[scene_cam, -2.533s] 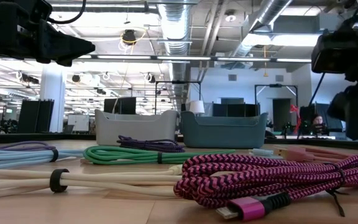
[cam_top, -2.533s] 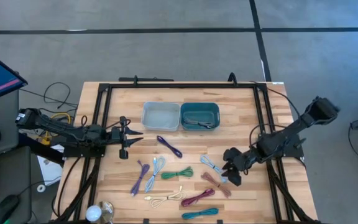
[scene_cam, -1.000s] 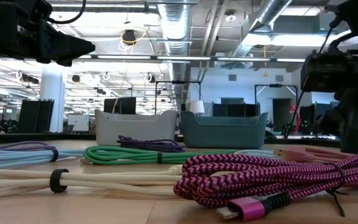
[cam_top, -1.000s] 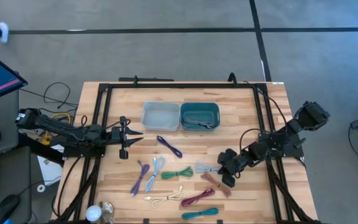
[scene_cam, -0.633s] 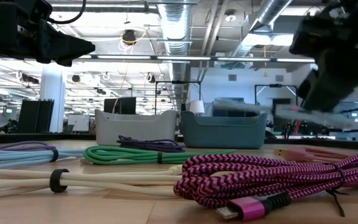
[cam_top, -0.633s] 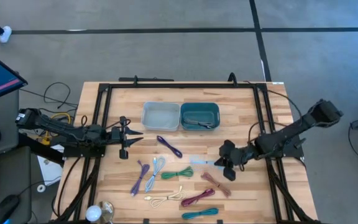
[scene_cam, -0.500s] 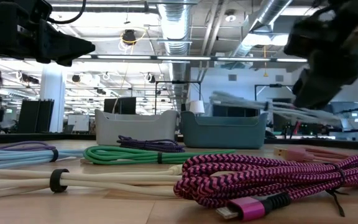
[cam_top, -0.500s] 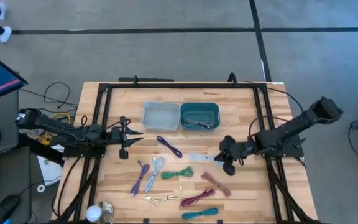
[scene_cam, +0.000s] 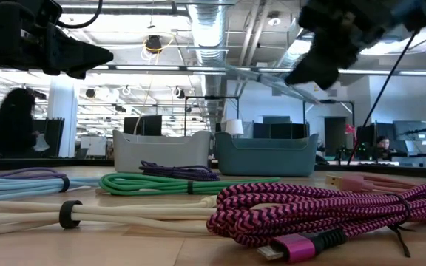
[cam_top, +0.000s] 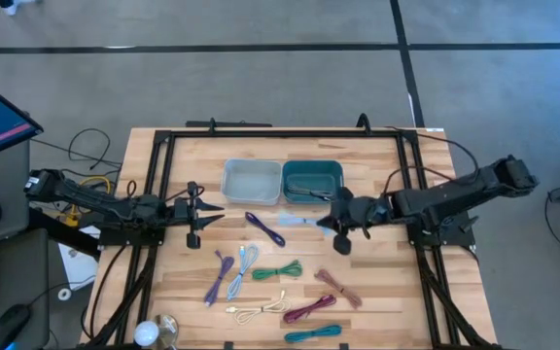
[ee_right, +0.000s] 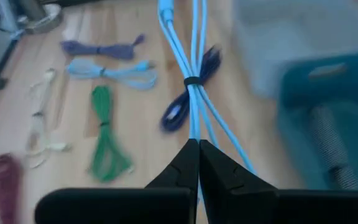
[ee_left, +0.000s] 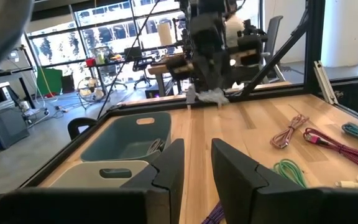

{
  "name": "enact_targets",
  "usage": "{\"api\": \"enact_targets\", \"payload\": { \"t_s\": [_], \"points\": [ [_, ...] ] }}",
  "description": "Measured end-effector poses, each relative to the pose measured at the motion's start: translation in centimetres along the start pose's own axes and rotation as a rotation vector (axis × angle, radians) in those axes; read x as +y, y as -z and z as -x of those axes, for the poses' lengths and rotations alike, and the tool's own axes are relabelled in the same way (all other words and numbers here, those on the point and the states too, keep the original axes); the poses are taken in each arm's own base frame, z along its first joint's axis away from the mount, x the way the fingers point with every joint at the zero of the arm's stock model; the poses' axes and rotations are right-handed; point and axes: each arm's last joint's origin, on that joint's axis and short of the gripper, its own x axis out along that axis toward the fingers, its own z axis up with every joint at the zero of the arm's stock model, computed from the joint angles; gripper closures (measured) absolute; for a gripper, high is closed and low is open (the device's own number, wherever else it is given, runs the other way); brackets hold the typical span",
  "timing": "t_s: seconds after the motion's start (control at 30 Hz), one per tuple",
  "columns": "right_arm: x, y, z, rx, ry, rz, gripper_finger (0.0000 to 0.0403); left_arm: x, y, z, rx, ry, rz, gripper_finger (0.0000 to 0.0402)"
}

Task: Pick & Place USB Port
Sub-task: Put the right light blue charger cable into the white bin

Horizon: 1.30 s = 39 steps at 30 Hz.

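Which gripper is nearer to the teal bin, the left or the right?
Right. The right gripper, shut on a light blue cable, hangs just beside the teal bin, on its near side. The left gripper waits farther off, beyond the grey bin.

Right pincer [cam_top: 325, 222] grips light-blue cable [cam_top: 297, 220] beside teal bin [cam_top: 312, 182].

place: open-plan office lab | cues: ceiling ducts [scene_cam: 211, 29], desks, monitors [scene_cam: 143, 124]

You see a pale blue cable [ee_right: 193, 74], a teal bin [cam_top: 312, 181], a grey bin [cam_top: 252, 181], and green [cam_top: 276, 271] and magenta-black braided [scene_cam: 309, 210] cables.
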Motion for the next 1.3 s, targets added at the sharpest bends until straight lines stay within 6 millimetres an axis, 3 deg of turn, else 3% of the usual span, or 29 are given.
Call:
{"api": "enact_targets", "payload": {
  "t_s": [0.23,0.47,0.67,0.9,1.03,1.3],
  "points": [
    [-0.6,-2.2,-0.1,-0.056,0.036,0.095,0.0403,0.2,-0.6,0.0,-0.057,-0.013,0.091,0.0319],
    [-0.9,-3.7,-2.4,-0.070,0.047,0.149,0.0403,0.1,-0.4,-0.3,-0.029,-0.035,0.120,0.0285],
    [-1.0,-4.8,-5.0,-0.072,-0.016,0.197,0.0403,0.0,-0.8,-1.9,0.045,-0.051,0.104,0.0248],
    [-1.0,-5.8,-7.4,-0.076,-0.031,0.227,0.0403,0.0,-0.4,-4.2,0.152,-0.051,0.111,0.0242],
    [-1.1,-6.3,-8.2,-0.075,-0.026,0.225,0.0403,-0.1,-0.5,-5.0,0.125,0.017,0.125,0.0242],
    [-1.6,-6.5,-8.2,-0.078,-0.008,0.239,0.0403,-0.2,-0.5,-5.4,0.094,0.091,0.183,0.0242]
  ]
}}
